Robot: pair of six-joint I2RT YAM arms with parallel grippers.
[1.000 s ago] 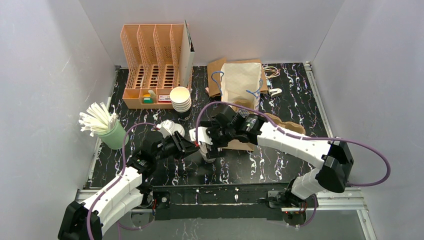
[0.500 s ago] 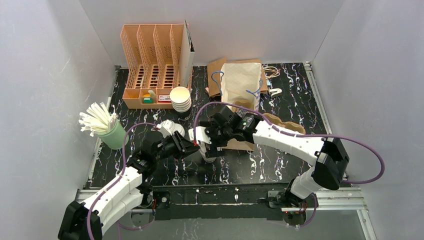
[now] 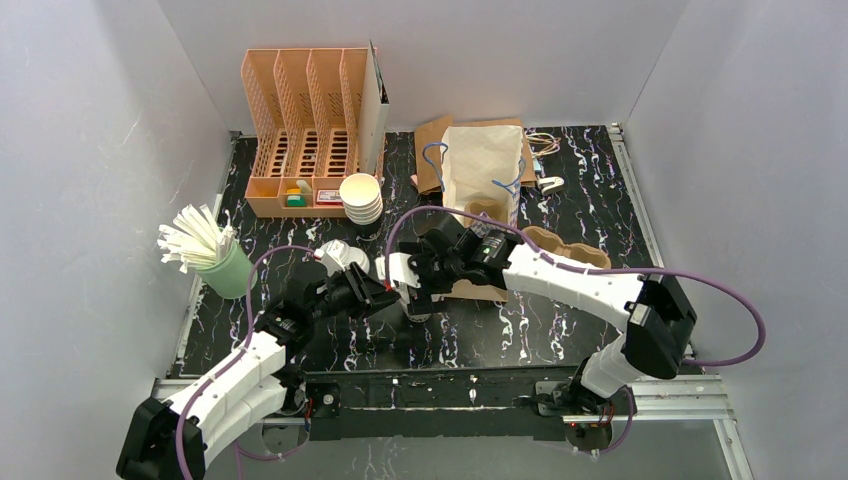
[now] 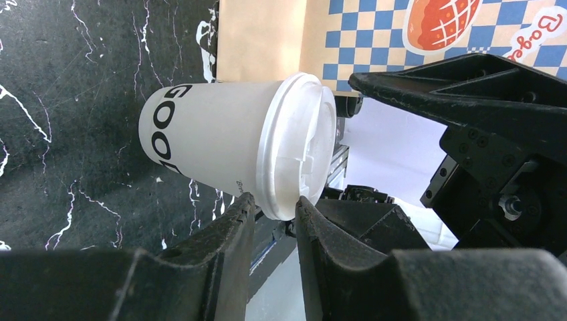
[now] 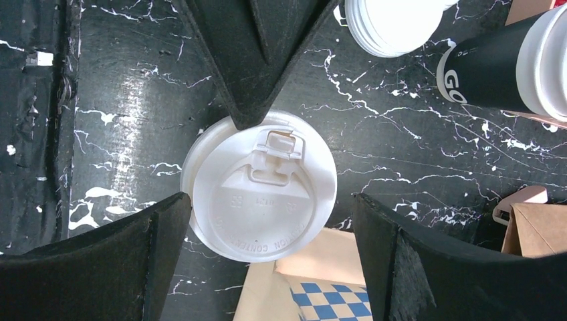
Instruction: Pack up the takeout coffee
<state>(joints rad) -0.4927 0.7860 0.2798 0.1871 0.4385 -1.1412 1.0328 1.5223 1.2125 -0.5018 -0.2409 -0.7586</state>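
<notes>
Clearly we have both hands gathered on one white cup point(image 4: 207, 144). It stands upright on the black marbled table point(image 3: 560, 320) near the front middle, just beside an open, upright brown bag with a blue checked print point(image 4: 374, 33). Our left hand point(image 4: 273, 204) is clenched on the cup's white lid point(image 5: 261, 200): its two fingertips pinch the rim on the side by the sip tab. Our right hand point(image 5: 271, 210) hangs over the cup from above, released and spread wide, with one finger on either side of the lid. In the right wrist view the finger on the left looks to meet the lid's edge, while the other stands apart from it. We read the black letters "GOO" on the cup's wall. The brown pulp tray point(image 3: 570, 248) lies to the right, just behind our right forearm and apart from the cup. We also see a black cup point(image 5: 495, 67) with a white top and a stack of white lids point(image 5: 394, 23) nearby on the table.
</notes>
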